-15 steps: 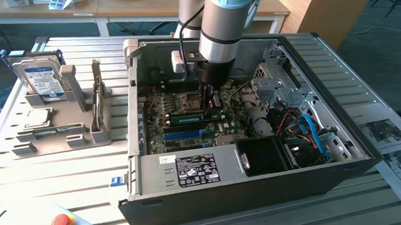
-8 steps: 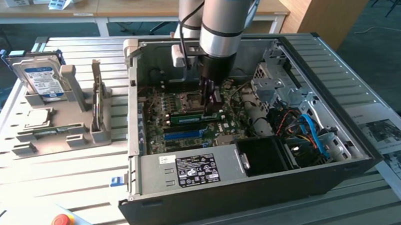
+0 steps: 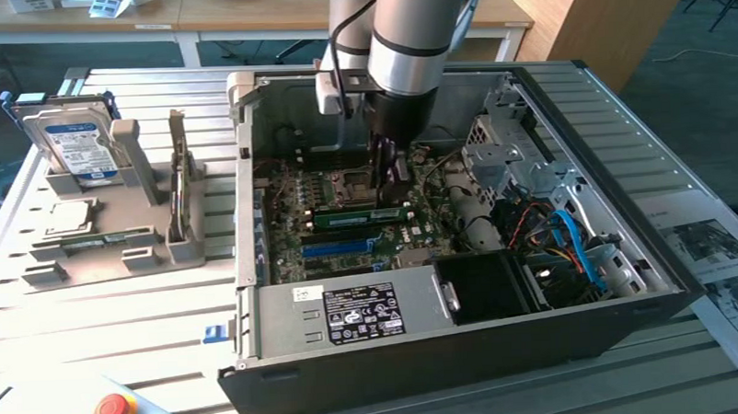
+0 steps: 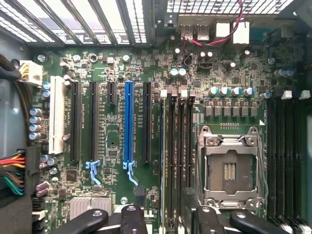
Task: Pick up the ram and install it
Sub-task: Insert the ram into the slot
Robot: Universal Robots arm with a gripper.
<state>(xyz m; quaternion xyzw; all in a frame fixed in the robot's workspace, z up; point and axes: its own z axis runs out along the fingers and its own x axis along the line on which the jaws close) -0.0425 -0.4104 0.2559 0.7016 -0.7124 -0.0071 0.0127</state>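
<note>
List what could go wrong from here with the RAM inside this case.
1. The ram lies along the memory slots below the open gripper. Whether it is fully seated cannot be told, so it may sit tilted or loose.
2. The gripper hangs right beside the empty CPU socket. A sideways drift could damage its exposed contacts.

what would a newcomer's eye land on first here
The grey robot arm reaches into the open black computer case, its claw open over a long green ram stick on the motherboard. In the wrist view, the bright blue slot and empty silver processor socket stand out.
</note>
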